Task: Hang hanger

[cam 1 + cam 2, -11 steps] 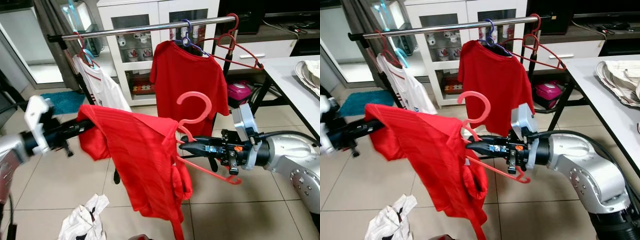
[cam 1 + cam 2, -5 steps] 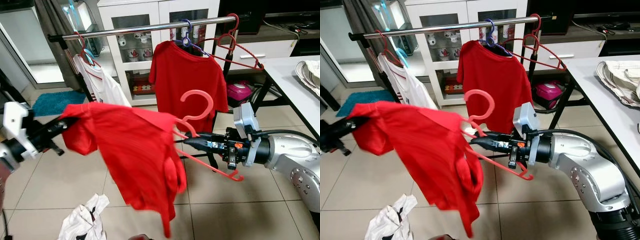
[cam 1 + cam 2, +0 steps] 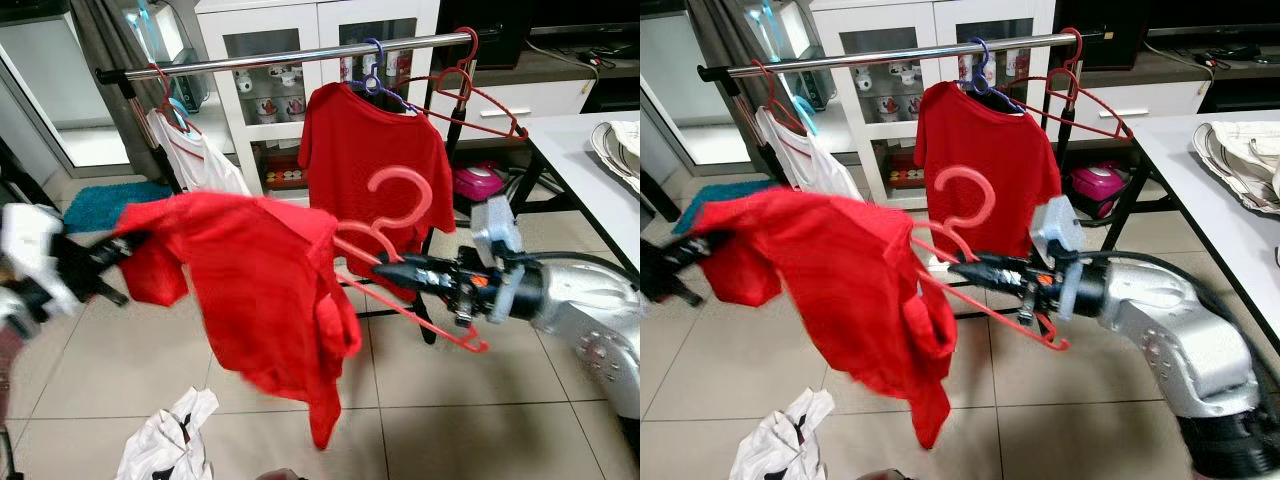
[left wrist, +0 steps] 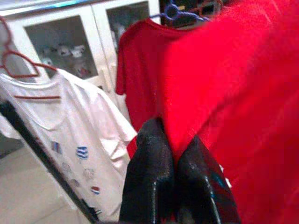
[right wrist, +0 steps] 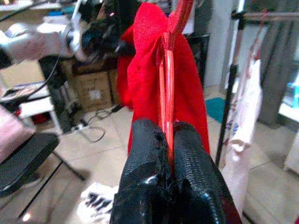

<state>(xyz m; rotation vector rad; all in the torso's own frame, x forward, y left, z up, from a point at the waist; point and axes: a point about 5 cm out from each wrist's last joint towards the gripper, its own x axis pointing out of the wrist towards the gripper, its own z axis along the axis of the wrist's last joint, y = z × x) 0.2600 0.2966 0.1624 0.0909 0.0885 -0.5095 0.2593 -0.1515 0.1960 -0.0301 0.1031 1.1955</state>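
Red plastic hanger (image 3: pixel 400 250), thin and curved, was pinched in my right end effector (image 3: pixel 385 268), a limp red shirt (image 3: pixel 255 290) draped from it. My left end effector (image 4: pixel 170 175) clamped the shirt's far sleeve. Ahead, the chrome rail (image 3: pixel 270 60) had bare room between hung garments.

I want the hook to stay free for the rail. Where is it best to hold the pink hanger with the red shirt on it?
Hold the pink hanger at the neck just under its hook, coming from the robot's right, as the right hand does now. The hook curls upward above that spot, so it stays open for the rail. The red shirt covers the left arm of the hanger, where the left hand pinches cloth.
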